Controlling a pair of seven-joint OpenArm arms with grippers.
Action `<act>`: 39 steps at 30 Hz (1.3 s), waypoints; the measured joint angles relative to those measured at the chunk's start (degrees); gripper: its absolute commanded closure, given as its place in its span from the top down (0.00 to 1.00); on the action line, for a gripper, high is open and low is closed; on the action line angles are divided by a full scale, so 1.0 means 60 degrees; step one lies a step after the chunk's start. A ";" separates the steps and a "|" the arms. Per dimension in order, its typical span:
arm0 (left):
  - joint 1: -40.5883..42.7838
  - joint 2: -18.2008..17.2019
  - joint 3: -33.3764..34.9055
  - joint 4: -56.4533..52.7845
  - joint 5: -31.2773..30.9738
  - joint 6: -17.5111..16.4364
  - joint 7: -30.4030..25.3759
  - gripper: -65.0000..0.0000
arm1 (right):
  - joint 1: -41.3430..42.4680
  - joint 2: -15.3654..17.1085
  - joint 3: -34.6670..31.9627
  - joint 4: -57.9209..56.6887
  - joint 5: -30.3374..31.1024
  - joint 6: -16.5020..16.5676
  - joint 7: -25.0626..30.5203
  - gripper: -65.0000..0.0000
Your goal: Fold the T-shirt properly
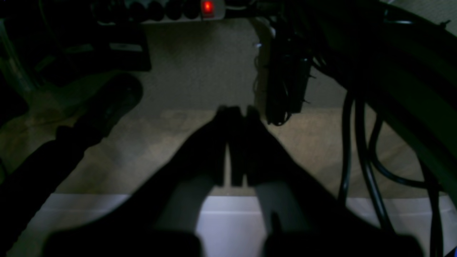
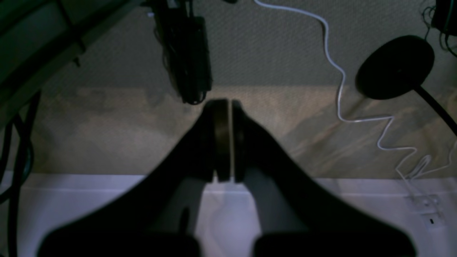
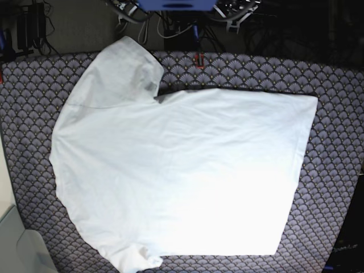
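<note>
Right now your T-shirt lies spread flat across the scallop-patterned cloth, one sleeve reaching toward the cloth's far left corner, its hem near the cloth's right edge. You have the left gripper closed on nothing, and the right gripper likewise pressed together and empty, both off the cloth over the floor.

T-shirt: plain white, no print. Cloth under it: purple-grey, scallop pattern. Grippers: black. Power strip: pale, red lit switch. Cable: white. Floor: tan, mottled.
</note>
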 measured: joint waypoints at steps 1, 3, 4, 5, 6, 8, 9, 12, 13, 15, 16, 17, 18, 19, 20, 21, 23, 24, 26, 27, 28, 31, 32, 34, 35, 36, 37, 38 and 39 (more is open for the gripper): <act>0.0000 0.0000 0.0000 0.0000 0.0000 0.0004 -0.0004 0.01 | 0.0000 0.0000 0.0000 0.0000 0.0000 0.0000 0.0004 0.00; 0.0000 0.0000 0.0000 0.0000 0.0015 0.0004 0.0000 0.01 | -0.0004 0.0000 0.0000 0.0000 0.0000 -0.0004 0.0007 0.00; 0.0000 0.0000 0.0000 0.0000 0.0033 0.0004 -0.0004 0.01 | -0.0004 0.0000 0.0000 0.0000 0.0000 -0.0004 0.0004 0.00; 0.0000 0.0000 0.0000 0.0000 0.0033 0.0004 -0.0004 0.01 | -0.0004 0.0000 0.0000 0.0000 0.0000 -0.0004 0.0004 0.00; 0.0000 0.0000 0.0000 0.0000 0.0033 0.0004 -0.0004 0.01 | 0.0000 0.0000 0.0000 0.0000 0.0000 0.0000 0.0007 0.00; 0.0000 0.0000 0.0000 0.0000 0.0033 0.0004 0.0000 0.01 | 0.0000 0.0000 0.0000 0.0000 0.0000 0.0000 0.0007 0.00; 0.0000 0.0000 0.0000 0.0000 0.0033 0.0004 0.0000 0.01 | 0.0000 0.0000 0.0000 0.0000 0.0000 0.0000 0.0011 0.00; -0.0004 0.0000 0.0000 0.0000 0.0033 0.0004 -0.0004 0.01 | -0.0004 0.0000 0.0000 0.0000 0.0000 -0.0004 0.0033 0.00; -0.0004 0.0000 0.0000 0.0000 0.0033 0.0004 -0.0004 0.01 | -0.0004 0.0000 0.0000 0.0000 0.0000 0.0000 0.0033 0.00; -0.0004 0.0000 0.0000 0.0000 0.0033 0.0004 -0.0004 0.01 | -0.0004 0.0000 0.0000 0.0000 0.0000 -0.0004 0.0033 0.00; -0.0004 0.0000 0.0000 0.0000 0.0033 0.0004 -0.0004 0.01 | -0.0004 0.0000 0.0000 0.0000 0.0000 0.0000 0.0033 0.00; -0.0004 0.0000 0.0000 0.0000 0.0033 0.0004 0.0000 0.01 | -0.0004 0.0000 0.0000 0.0007 0.0000 -0.0004 0.0033 0.00; -0.0004 0.0000 0.0000 0.0000 0.0033 0.0004 -0.0004 0.01 | -0.0044 0.0000 0.0000 0.0142 0.0000 -0.0004 -0.0036 0.00; -0.0004 0.0000 0.0000 0.0000 0.0033 0.0004 -0.0004 0.01 | -0.0073 0.0000 0.0000 0.0295 0.0000 0.0000 -0.0029 0.00; 0.0000 -0.0004 0.0000 0.0000 0.0033 0.0004 -0.0007 0.01 | -0.0149 0.0000 0.0000 0.0452 0.0000 -0.0004 0.0000 0.00; 0.0000 0.0000 0.0000 0.0000 0.0033 0.0004 -0.0007 0.01 | -0.0226 0.0000 0.0000 0.0608 0.0000 -0.0011 0.0004 0.00; 0.0000 0.0000 0.0000 0.0000 0.0033 0.0004 -0.0007 0.01 | -0.0350 0.0000 0.0004 0.0816 0.0004 -0.0007 0.0000 0.00; 0.0000 0.0000 0.0000 -0.0004 0.0033 0.0004 -0.0004 0.01 | -0.0357 0.0000 0.0004 0.0805 0.0007 -0.0007 -0.0015 0.00; 0.0000 0.0000 0.0000 -0.0004 0.0033 0.0004 -0.0004 0.01 | -0.0375 0.0000 0.0000 0.0805 0.0007 -0.0007 -0.0040 0.00; 0.0000 0.0000 0.0000 -0.0004 0.0033 0.0004 -0.0004 0.01 | -0.0375 0.0000 0.0004 0.0809 0.0007 -0.0007 -0.0040 0.00; 0.0000 0.0000 0.0000 0.0000 0.0033 0.0004 -0.0004 0.01 | -0.0375 0.0000 0.0000 0.0809 0.0007 -0.0011 -0.0040 0.00; -0.0004 0.0000 0.0000 -0.0022 0.0033 0.0004 0.0000 0.01 | -0.0361 0.0000 0.0004 0.0809 0.0007 -0.0011 -0.0036 0.00; -0.0004 0.0000 0.0000 -0.0022 0.0033 0.0004 0.0000 0.01 | -0.0364 0.0000 0.0004 0.0809 0.0007 -0.0011 -0.0036 0.00; -0.0004 0.0000 0.0000 -0.0022 0.0033 0.0004 0.0000 0.01 | -0.0375 0.0000 0.0004 0.0809 0.0007 -0.0007 -0.0040 0.00; -0.0004 -0.0004 0.0000 -0.0022 0.0033 0.0000 0.0000 0.00 | -0.0375 0.0000 0.0000 0.0812 0.0007 -0.0011 -0.0040 0.00; -0.0004 0.0000 0.0000 -0.0022 0.0033 0.0004 0.0000 0.00 | -0.0375 0.0000 0.0000 0.0831 0.0007 -0.0011 -0.0036 0.00; 0.0000 0.0000 0.0000 -0.0022 0.0033 0.0000 0.0000 0.00 | -0.0375 0.0000 0.0004 0.0834 0.0007 -0.0011 -0.0025 0.00; 0.0015 -0.0004 0.0011 -0.0015 0.0033 -0.0007 -0.0004 0.00 | -0.0419 0.0000 0.0004 0.0896 0.0007 -0.0011 0.0055 0.00; 0.0109 -0.0058 0.0018 0.0073 0.0044 -0.0015 0.0015 0.00 | -0.0521 0.0000 0.0004 0.1060 0.0011 -0.0025 0.0073 0.00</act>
